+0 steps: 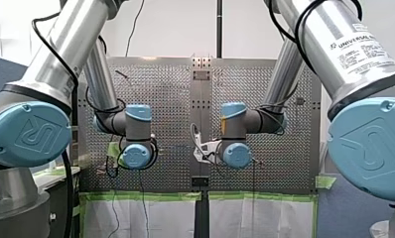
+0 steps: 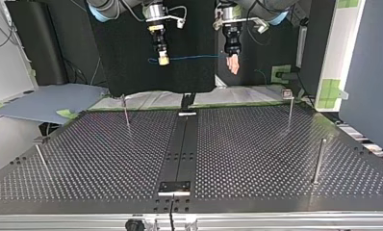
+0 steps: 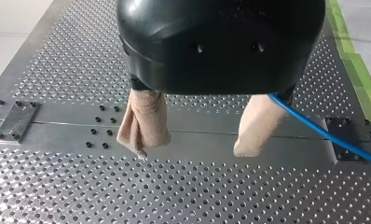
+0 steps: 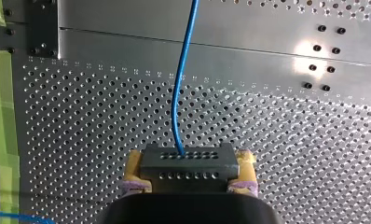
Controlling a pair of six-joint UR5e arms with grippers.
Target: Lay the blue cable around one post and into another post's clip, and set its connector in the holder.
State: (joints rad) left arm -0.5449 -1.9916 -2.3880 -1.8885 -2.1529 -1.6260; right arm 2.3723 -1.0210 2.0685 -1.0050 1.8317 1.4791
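Note:
My right gripper (image 4: 188, 179) is shut on a dark perforated connector block (image 4: 186, 161), gripped between its yellow pads (image 4: 133, 170). The blue cable (image 4: 180, 93) leaves the block and runs ahead over the plate. In the top view both grippers hang high above the table's far edge. The blue cable (image 2: 194, 57) spans from my right gripper (image 2: 164, 61) to my left gripper (image 2: 234, 67). My left gripper (image 3: 193, 151) stands open with beige pads (image 3: 144, 123). The cable (image 3: 323, 133) passes along the outer side of one finger, with nothing between the two.
Thin metal posts stand on the perforated table (image 2: 257, 154): one (image 2: 126, 110) at the top view's far left, one (image 2: 289, 108) far right, one (image 2: 318, 161) near right, one (image 2: 40, 154) near left. A small metal plate (image 2: 175, 186) sits on the centre strip near the front edge.

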